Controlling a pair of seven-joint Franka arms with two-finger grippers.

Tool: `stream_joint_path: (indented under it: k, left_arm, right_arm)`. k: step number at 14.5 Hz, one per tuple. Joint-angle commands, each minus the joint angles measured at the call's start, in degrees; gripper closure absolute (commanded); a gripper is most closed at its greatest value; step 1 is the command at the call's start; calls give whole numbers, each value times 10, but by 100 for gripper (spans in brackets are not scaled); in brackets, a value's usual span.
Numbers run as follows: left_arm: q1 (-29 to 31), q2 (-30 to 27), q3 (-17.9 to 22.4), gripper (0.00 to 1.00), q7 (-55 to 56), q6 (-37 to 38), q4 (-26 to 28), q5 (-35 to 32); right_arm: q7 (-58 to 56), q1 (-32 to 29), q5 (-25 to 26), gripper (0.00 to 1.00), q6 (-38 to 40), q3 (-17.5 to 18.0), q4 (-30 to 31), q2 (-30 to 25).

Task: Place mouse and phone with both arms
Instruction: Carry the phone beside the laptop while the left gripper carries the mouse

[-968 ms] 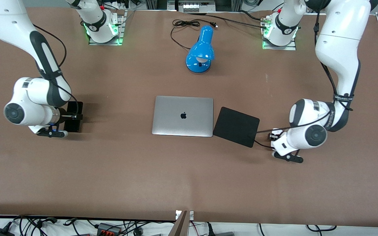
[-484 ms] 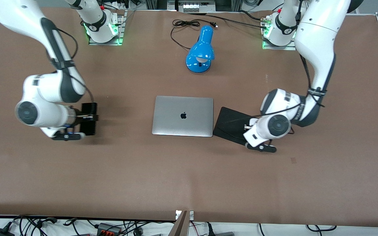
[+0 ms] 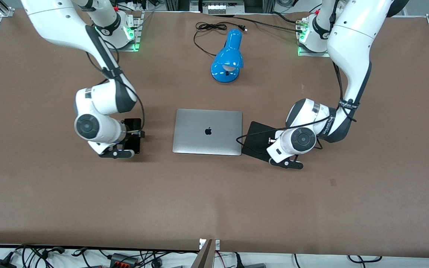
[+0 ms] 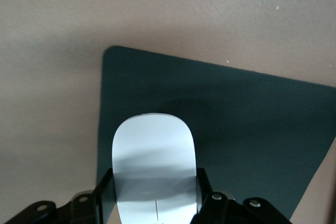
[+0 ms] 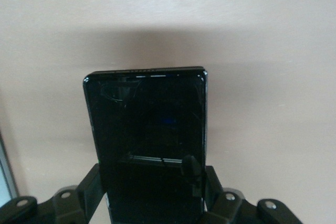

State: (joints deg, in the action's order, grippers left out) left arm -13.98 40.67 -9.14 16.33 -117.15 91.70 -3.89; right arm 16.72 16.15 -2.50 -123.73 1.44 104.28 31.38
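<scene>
My left gripper (image 4: 155,195) is shut on the white oval mouse (image 4: 153,156) and holds it just over the black mouse pad (image 4: 241,124), near the pad's edge; the mouse casts a shadow on the pad. In the front view the left gripper (image 3: 274,144) is over the pad (image 3: 256,137) and the wrist hides the mouse. My right gripper (image 5: 152,195) is shut on the black phone (image 5: 147,124), held lengthwise above bare table. In the front view the right gripper (image 3: 130,138) and the phone (image 3: 133,126) are over the table beside the laptop, toward the right arm's end.
A closed silver laptop (image 3: 207,131) lies mid-table between the two grippers, its edge touching the mouse pad. A blue desk lamp (image 3: 228,57) with a black cord (image 3: 207,28) lies farther from the front camera. The brown table (image 3: 214,201) spreads wide nearer the camera.
Both arms have swung in toward the laptop. The right gripper carried the phone from the table's end to beside the laptop. The left gripper carried the mouse onto the pad.
</scene>
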Motion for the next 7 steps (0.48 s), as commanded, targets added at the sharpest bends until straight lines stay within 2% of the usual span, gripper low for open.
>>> stream_joint_path:
  k: [1,7]
  left_arm:
    - [-10,7,-4,44,10,1,1,0]
    - [-18,16,-4,42,17,-4,-1,19]
  right_arm:
    - [62,38,-7,73,-40,-4,4,17]
    - [151,58,-8,73,-84,4,3,55]
